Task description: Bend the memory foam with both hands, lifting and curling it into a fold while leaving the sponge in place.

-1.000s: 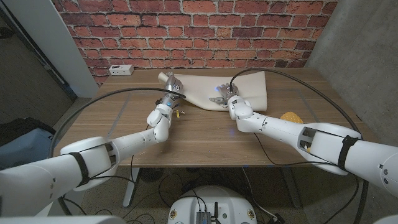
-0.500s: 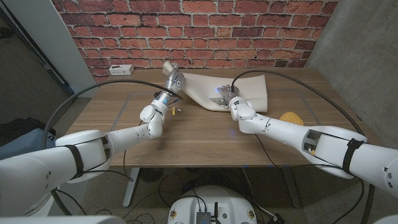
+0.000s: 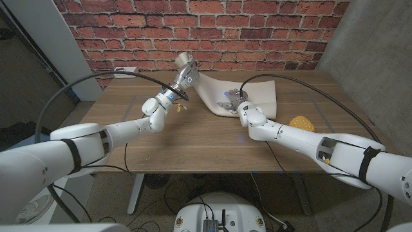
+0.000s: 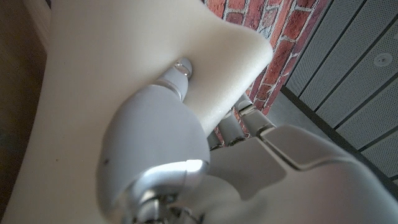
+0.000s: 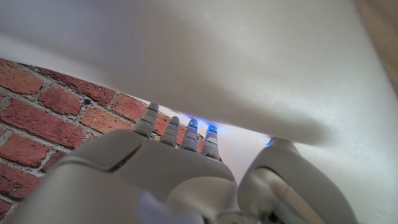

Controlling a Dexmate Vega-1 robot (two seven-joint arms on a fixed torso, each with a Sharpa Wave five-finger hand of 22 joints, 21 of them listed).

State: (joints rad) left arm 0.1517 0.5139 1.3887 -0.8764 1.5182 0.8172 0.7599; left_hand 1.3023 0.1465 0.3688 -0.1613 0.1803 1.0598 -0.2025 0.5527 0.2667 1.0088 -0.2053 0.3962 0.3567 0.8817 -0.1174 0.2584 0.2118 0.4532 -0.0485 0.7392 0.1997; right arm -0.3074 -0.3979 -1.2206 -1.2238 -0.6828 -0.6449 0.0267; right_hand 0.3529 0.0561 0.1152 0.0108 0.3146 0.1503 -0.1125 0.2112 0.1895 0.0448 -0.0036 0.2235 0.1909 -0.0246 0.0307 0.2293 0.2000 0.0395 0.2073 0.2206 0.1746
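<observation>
Head view: the cream memory foam lay toward the far edge of the wooden table, right of its middle, with one corner raised off the surface.
Left hand: the left hand pinched the foam's lifted corner, holding it up above the table near the brick wall; the foam sloped down from that corner to the part lying flat.
Left wrist view: the thumb pressed on one face of the foam while the other fingers wrapped behind its edge, so the hand was closed on the foam.
Right hand: the right hand sat at the foam's near edge, fingers tucked against it.
Right wrist view: the fingertips reached under the foam's overhanging edge; the hand was open, not gripping the sheet.
Sponge: a yellow sponge rested on the table toward the right edge, just beyond the right forearm, well apart from the foam.
Box: a small white box lay at the far left corner of the table.
Cables: black cables arched over both arms.
Small item: a small yellowish object hung or lay near the left wrist; what it was could not be told.
</observation>
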